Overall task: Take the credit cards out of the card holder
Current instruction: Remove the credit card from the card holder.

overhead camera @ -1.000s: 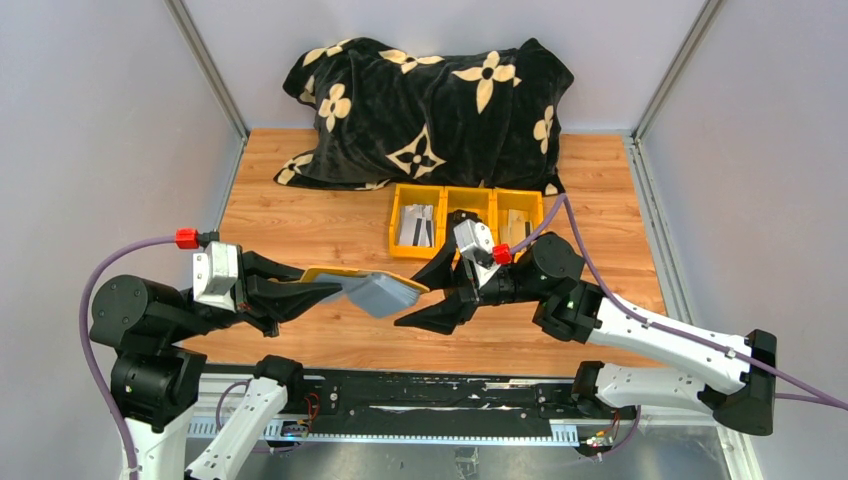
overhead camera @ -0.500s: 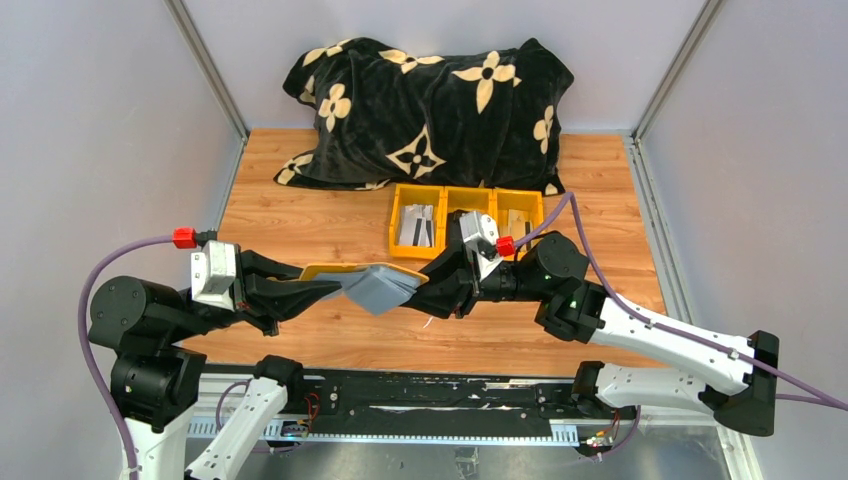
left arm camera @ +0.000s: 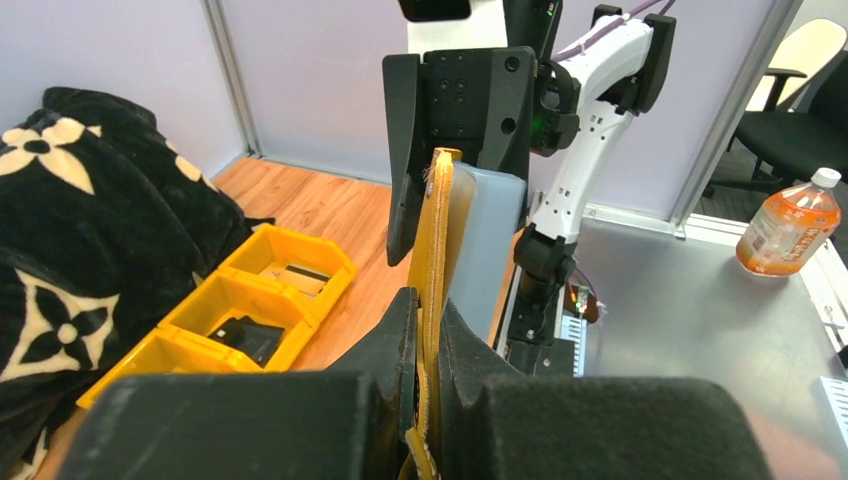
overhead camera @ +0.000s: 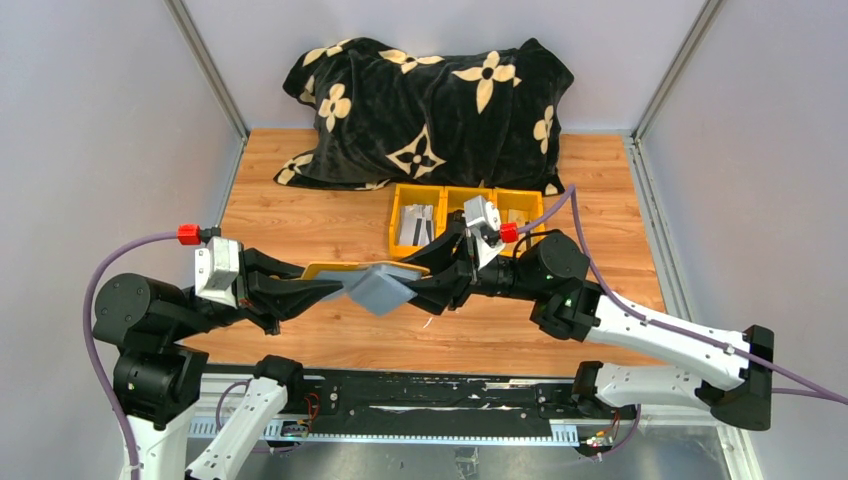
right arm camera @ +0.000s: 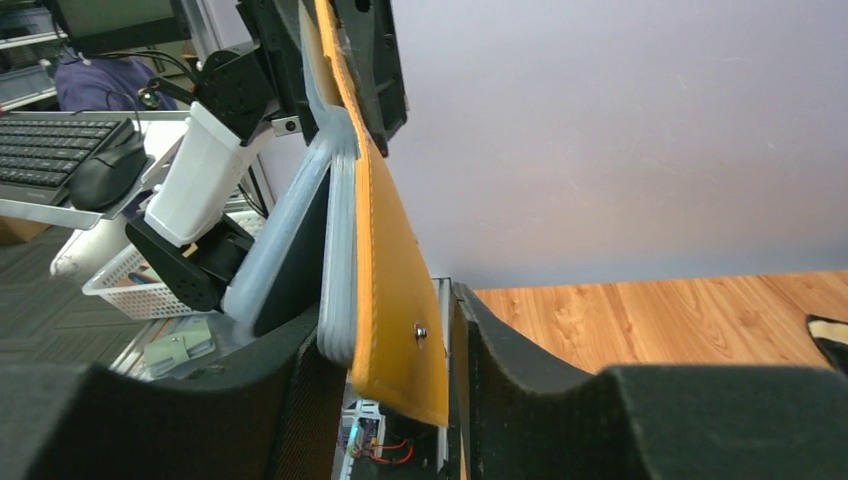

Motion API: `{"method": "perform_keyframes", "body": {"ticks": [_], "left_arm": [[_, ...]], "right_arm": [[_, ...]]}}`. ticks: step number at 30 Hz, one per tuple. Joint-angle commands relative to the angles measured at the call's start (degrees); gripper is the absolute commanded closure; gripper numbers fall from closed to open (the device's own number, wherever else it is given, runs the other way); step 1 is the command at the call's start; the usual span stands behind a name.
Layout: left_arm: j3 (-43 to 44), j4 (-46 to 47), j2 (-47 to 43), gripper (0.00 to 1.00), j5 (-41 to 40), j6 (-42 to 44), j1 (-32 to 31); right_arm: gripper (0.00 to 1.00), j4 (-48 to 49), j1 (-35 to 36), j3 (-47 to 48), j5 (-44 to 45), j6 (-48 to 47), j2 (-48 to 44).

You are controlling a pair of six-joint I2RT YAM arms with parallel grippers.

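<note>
So the card holder (overhead camera: 378, 288) isn't on the table (overhead camera: 300, 220) at all. It's held up in the air between the two arms, over the middle and a bit closer to the near edge. The left gripper (overhead camera: 325, 287) is clamped tight on the yellow flap (left arm camera: 437, 250), and from its wrist view you can see the fingers pinching that strip edge-on. My guess is that's deliberate: hang on to the flap and the grey pocket part sticks out free toward the other arm.

The right gripper (overhead camera: 428, 285) has come in from the opposite side with one finger between the holder's grey sleeves and the other outside the yellow cover. In the right wrist view the flap with its snap and part of the grey body fill pretty much the whole gap between the fingers (right arm camera: 500, 380). Honestly I can't tell if it's actually squeezing or just sitting around it.

No cards showing anywhere on the holder from these angles, so I'd say none are out of this holder yet. Looks like the bracing step: one arm anchors, the other gets set to spread or pull.

The yellow bins (overhead camera: 393, 215) sit toward the far edge, right in front of the black blanket (overhead camera: 430, 100), with some flat stuff inside I can't make out
</note>
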Motion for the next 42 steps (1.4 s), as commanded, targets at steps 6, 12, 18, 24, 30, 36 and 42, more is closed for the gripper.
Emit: {"method": "perform_keyframes", "body": {"ticks": [6,12,18,24,30,36,42], "left_arm": [[-1.1,3.5,-0.7,1.0,-1.7,-2.4,0.0],[-3.2,6.0,-1.4,1.0,-0.7,-5.7,0.0],[-4.4,5.8,-2.5,0.98,1.8,-6.8,0.0],[-5.9,5.2,-3.3,0.7,2.7,-7.2,0.0],[-3.6,3.8,-3.2,0.17,-0.4,-6.4,0.0],[-6.8,8.6,-4.7,0.15,1.6,-10.7,0.0],[-6.8,4.4,-5.0,0.18,-5.4,-3.2,0.0]], "right_arm": [[0.45,3.6,7.8,6.0,-2.7,-2.2,5.0],[0.5,0.7,9.4,9.2,5.9,-4.0,8.0],[0.66,1.4,9.7,8.9,13.4,-5.9,6.5],[0.83,0.4,9.9,9.7,15.3,-5.1,6.3],[1.0,-11.6,9.9,14.0,19.9,-4.0,5.5],[1.0,-23.5,10.0,20.2,28.3,-2.1,6.6],[1.0,-26.2,10.0,24.6,24.1,0.4,9.6]]}}
